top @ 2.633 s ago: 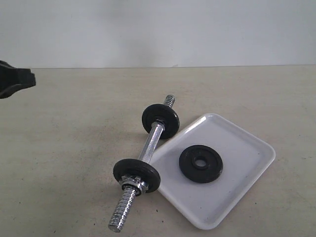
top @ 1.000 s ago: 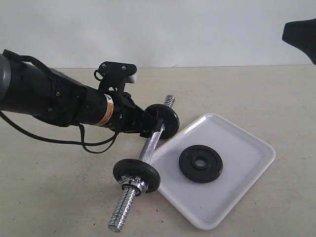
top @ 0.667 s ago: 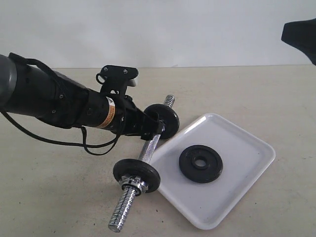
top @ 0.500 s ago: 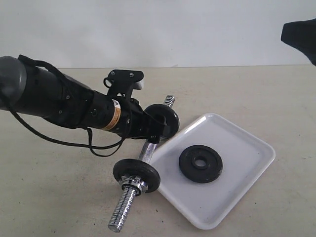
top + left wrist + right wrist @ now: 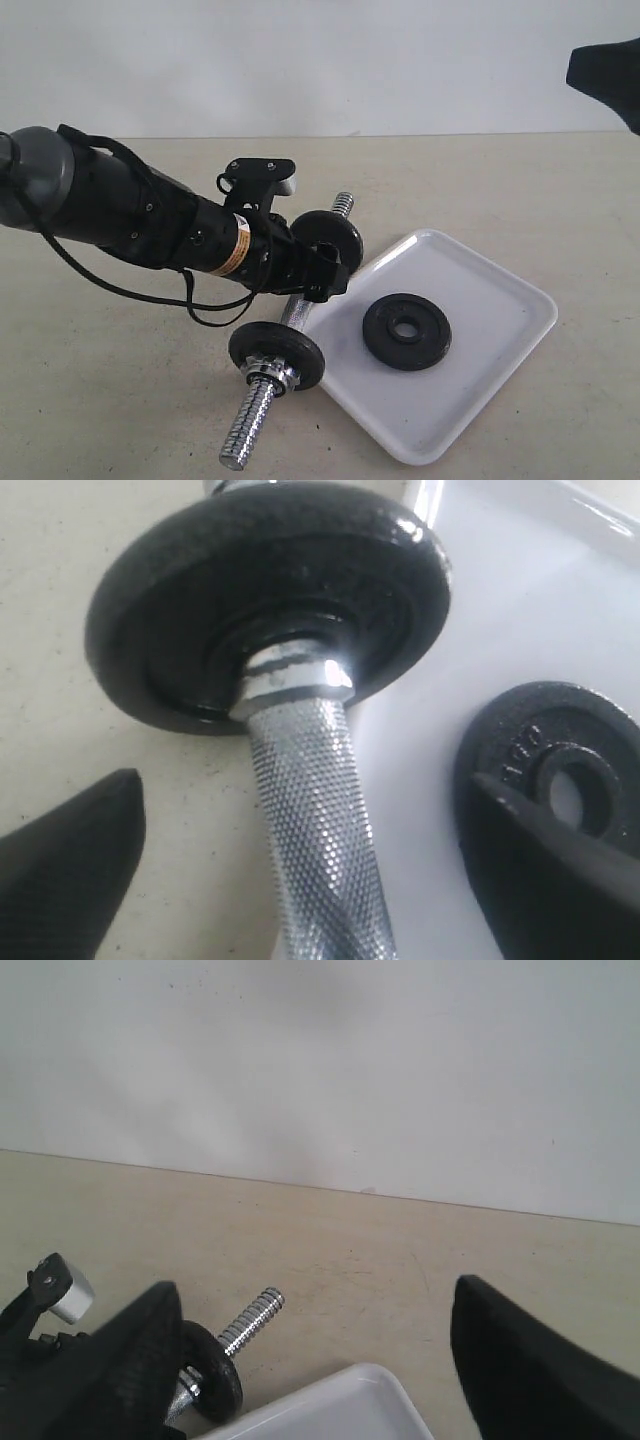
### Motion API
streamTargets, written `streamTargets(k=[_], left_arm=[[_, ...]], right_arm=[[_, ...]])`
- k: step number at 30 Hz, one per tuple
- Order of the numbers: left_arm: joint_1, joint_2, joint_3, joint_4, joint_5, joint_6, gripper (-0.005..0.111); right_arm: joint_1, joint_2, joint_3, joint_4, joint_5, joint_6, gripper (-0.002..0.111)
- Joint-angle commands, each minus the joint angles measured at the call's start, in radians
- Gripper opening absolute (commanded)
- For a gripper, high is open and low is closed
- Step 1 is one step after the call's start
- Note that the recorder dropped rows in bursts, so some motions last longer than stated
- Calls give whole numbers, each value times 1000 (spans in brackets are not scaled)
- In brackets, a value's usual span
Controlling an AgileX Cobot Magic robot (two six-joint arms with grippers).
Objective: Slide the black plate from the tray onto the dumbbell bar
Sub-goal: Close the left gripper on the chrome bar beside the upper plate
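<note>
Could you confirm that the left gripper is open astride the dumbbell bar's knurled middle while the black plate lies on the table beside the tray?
Not quite: the exterior view shows the black plate lying inside the tray, not on the table. The left gripper is indeed open astride the dumbbell bar at its knurled middle.
</note>
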Motion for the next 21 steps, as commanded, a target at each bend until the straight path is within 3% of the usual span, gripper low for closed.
streamTargets(k=[1, 21], left_arm=[[-8, 10, -17, -18, -27, -8, 79], [-8, 89, -61, -41, -69, -8, 79]], right_arm=[[1, -1, 1, 3, -2, 3, 69], [1, -1, 1, 3, -11, 3, 69]])
